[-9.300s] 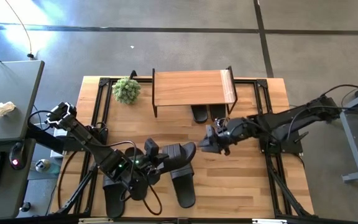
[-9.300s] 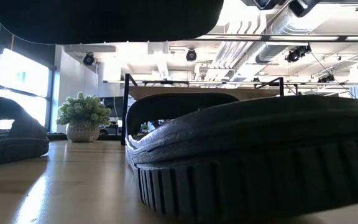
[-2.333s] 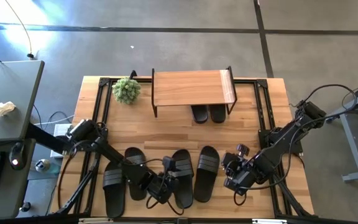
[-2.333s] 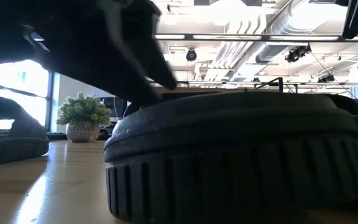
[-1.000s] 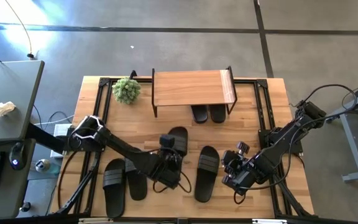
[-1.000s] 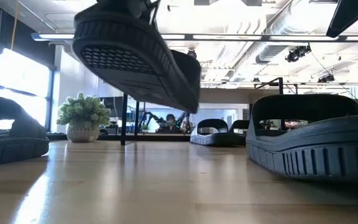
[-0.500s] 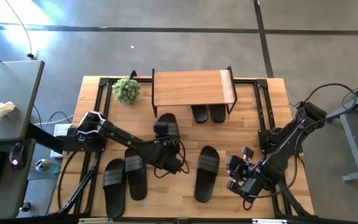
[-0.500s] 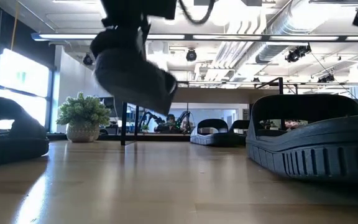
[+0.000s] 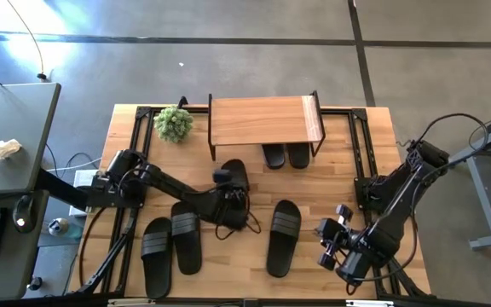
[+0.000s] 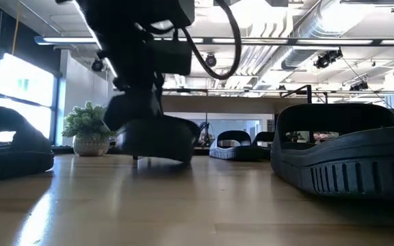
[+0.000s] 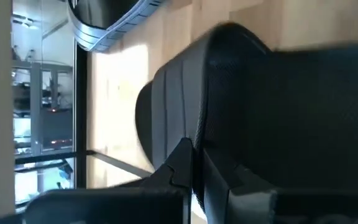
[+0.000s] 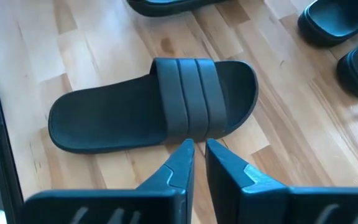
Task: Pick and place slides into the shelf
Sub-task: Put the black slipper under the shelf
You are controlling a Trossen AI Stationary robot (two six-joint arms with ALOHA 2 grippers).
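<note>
Black left gripper [image 9: 228, 203] clamped on one slide [image 9: 233, 181], toe just short of the shelf [image 9: 264, 121], left of two slides [image 9: 285, 156] tucked beneath. Right gripper [image 9: 335, 243] at near right, fingers almost together, empty, beside a lone slide [image 12: 160, 113]. Two more slides [image 9: 170, 247] near left.

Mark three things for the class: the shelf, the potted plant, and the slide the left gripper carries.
shelf [image 9: 258, 121], high view, bare plank top.
potted plant [image 9: 173, 124], high view, its foliage.
carried slide [image 9: 233, 173], high view, toe end.
</note>
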